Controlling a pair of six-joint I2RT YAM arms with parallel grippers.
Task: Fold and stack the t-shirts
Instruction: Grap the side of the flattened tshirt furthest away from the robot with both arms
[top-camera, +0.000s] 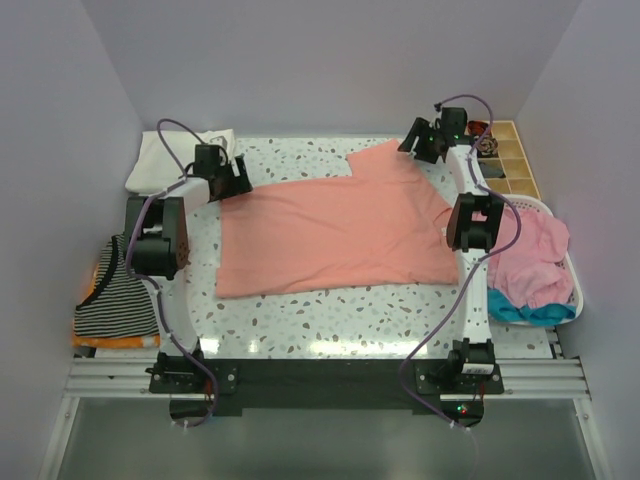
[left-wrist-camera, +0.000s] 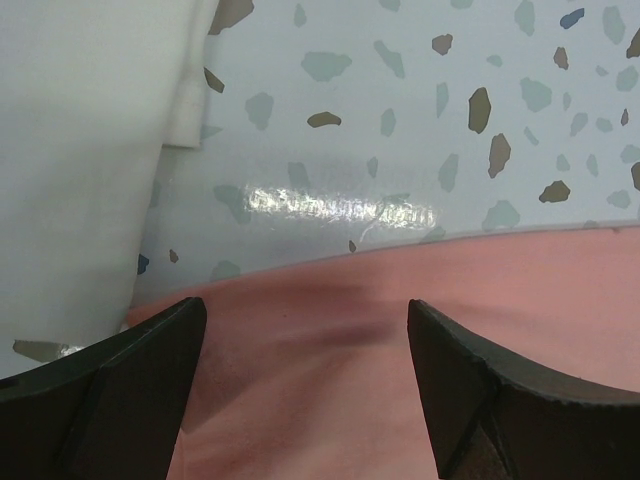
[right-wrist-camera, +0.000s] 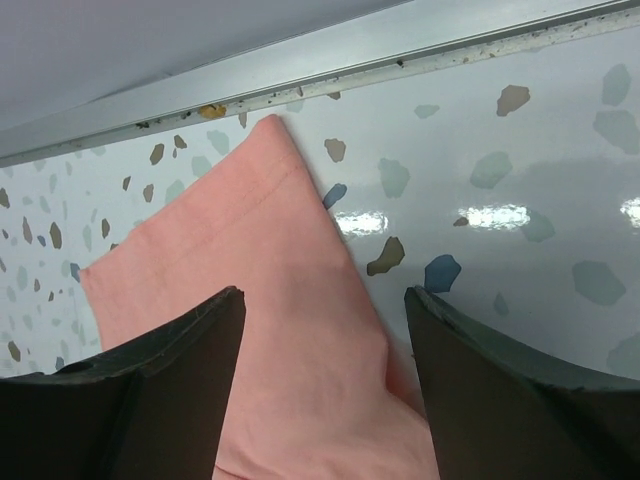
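A glossy white bench (top-camera: 300, 318) flecked with brown, grey and blue terrazzo chips fills the booth. Plain pale lavender walls (top-camera: 330, 60) close it in at the back and on both sides. An aluminium trim strip (right-wrist-camera: 300, 62) runs where the bench meets the back wall. Overhead light leaves soft white glare patches (left-wrist-camera: 340, 205) on the surface. Slotted aluminium rails (top-camera: 110, 378) and a black strip (top-camera: 320, 370) edge the near side, and below them lies a grey sheen (top-camera: 300, 440), perhaps the floor.

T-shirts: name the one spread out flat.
The salmon-pink short-sleeved t-shirt mid-table; the black-and-white striped shirt lies folded at left, the brighter pink shirt is heaped in the white plastic basket.
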